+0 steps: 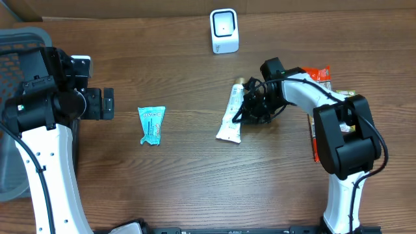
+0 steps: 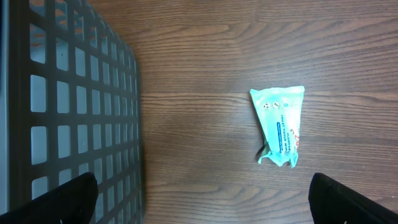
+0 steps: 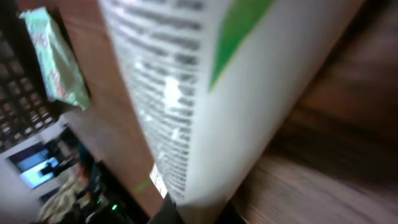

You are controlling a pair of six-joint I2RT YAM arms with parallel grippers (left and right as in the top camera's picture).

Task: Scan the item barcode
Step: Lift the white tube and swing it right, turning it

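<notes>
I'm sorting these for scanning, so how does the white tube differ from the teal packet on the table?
The white tube is longer, white with a green mark; the teal packet is shorter and crumpled. The tube is clamped by the right end effector; the packet lies untouched near the open left end effector. Both lie on the wooden table.

Table [image 1: 182, 182] brown wood grain; tube [image 1: 229, 116] white with a green patch and black print; at its nine o'clock, packet [image 1: 152, 124] teal, blue-striped; at twelve, scanner [image 1: 224, 30] white, dark-faced; basket [image 2: 51, 106] grey grid
</notes>
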